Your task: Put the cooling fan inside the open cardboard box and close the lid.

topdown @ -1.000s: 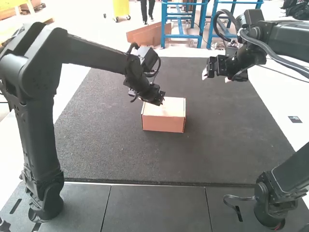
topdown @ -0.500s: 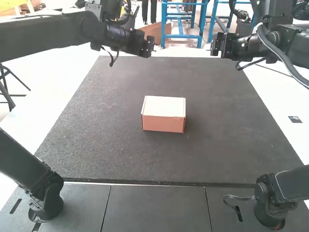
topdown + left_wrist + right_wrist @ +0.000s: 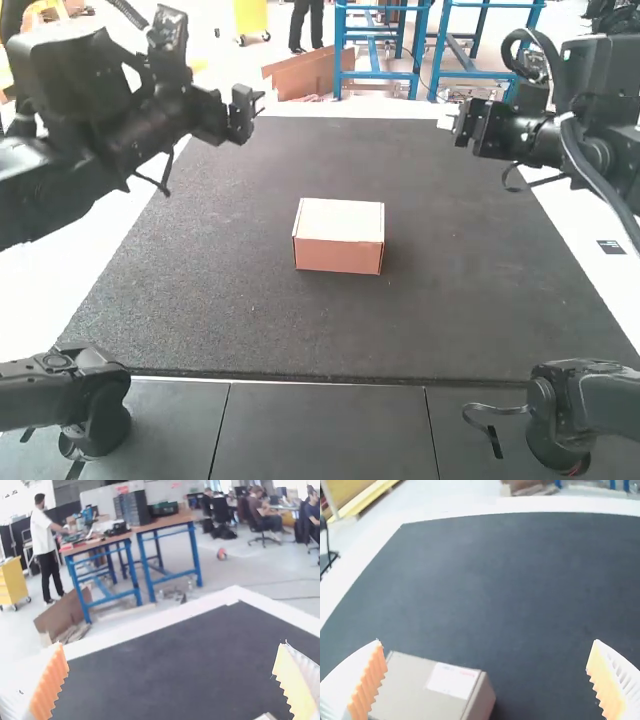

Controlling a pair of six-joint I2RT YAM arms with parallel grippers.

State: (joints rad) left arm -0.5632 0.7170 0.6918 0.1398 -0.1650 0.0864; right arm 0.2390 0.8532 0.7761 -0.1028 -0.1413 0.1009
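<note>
Up beyond the closed cardboard box (image 3: 339,235), left claw (image 3: 244,112) and right claw (image 3: 464,122) hang either side, both spread wide.

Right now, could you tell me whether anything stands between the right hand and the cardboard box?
Nothing visible does. The right hand hangs open above the far right corner of the mat, and only bare mat lies between it and the box, which sits shut in the middle.
</note>
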